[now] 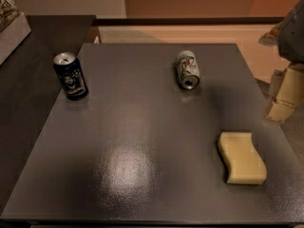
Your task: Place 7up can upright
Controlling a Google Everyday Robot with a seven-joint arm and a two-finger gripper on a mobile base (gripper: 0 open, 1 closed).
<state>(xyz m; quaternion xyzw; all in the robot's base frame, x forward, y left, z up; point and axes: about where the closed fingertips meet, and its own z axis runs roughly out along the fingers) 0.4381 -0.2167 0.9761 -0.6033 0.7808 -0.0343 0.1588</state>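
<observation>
Dark grey tabletop [137,127] fills most of the camera view, with a pale floor and an orange-brown wall beyond its far edge.

The 7up can [188,69] lies on its side toward the far part of the table, long axis running roughly from the far edge to the near one, with one shiny end facing the near side. It is not yet upright, and nothing touches it.

The gripper [284,96] hangs off the table's edge at the right border of the view, only partly in frame. It is well apart from the can and carries nothing that I can see; it is fully open.

From the gripper, the can sits across the table and a little farther away. A yellow sponge [241,157] lies nearer the gripper, on the near side of it, and out of the straight path to the can. A dark blue can [70,75] stands upright well to the left of the 7up can, on the side opposite the gripper.

The step in hand looks like the reach. I would come in over the can from above, close across its round body at mid-length, lift it just free, turn it until the axis is vertical, and set it down flat before letting go. A can on its side will probably roll if nudged, so make contact squarely rather than from one side.
</observation>
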